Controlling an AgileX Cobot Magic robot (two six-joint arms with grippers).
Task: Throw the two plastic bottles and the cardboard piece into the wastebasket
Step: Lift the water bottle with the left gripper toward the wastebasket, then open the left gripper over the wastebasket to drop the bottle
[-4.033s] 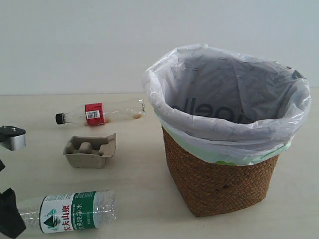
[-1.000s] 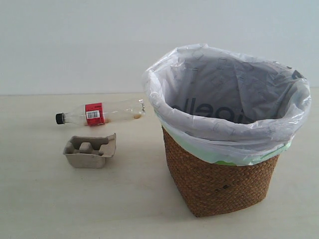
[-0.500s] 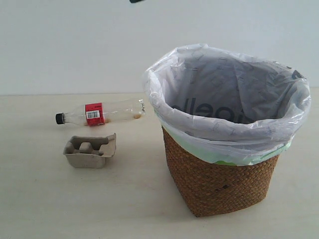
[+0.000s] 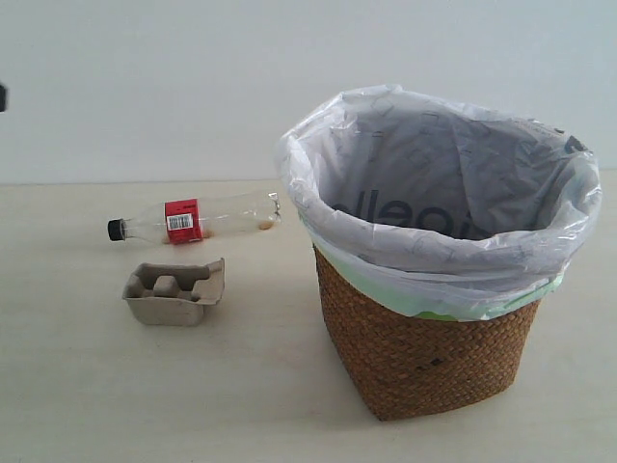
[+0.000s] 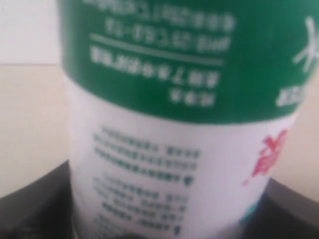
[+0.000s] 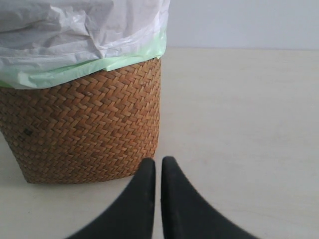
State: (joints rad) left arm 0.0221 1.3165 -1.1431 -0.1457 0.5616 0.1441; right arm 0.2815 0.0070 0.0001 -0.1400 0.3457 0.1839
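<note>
The green-and-white labelled bottle fills the left wrist view, and my left gripper is shut on it, dark fingers showing at either side. This bottle and the gripper are outside the exterior view. The slim red-label bottle with its black cap lies on its side at the far left of the table. The grey-brown cardboard piece sits in front of it. The wicker wastebasket with its white liner stands at the right. My right gripper is shut and empty, held well above the table, off to the side of the wastebasket.
A small dark shape shows at the left edge of the exterior view, high above the table. The pale table runs back to a white wall.
The green-label bottle has left the front left of the table, lifted in the left gripper. A dark shape seen at the top edge half a second ago now sits at the left edge.
</note>
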